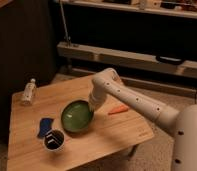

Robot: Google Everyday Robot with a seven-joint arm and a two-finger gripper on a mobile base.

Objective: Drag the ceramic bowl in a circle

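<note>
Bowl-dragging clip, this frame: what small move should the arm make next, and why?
Probably curve the ceramic bowl toward the far side of the table. The gripper sits at its right-hand rim, jaws shut on it. The white cup stands close at front-left and an orange object lies to the right, so the far side looks freest.

My fingers [92,106] are near the middle of the counter [117,137], clamped on the right rim of the bowl [76,116]. A carrot [118,108] lies just right of them. In front of the bowl, to its left, stands a cup [54,140]. A flat scrap [44,126] lies just behind the cup, left of the bowl. A bottle [28,91] stands at the far left corner. A shelf [132,54] runs behind the counter.
</note>
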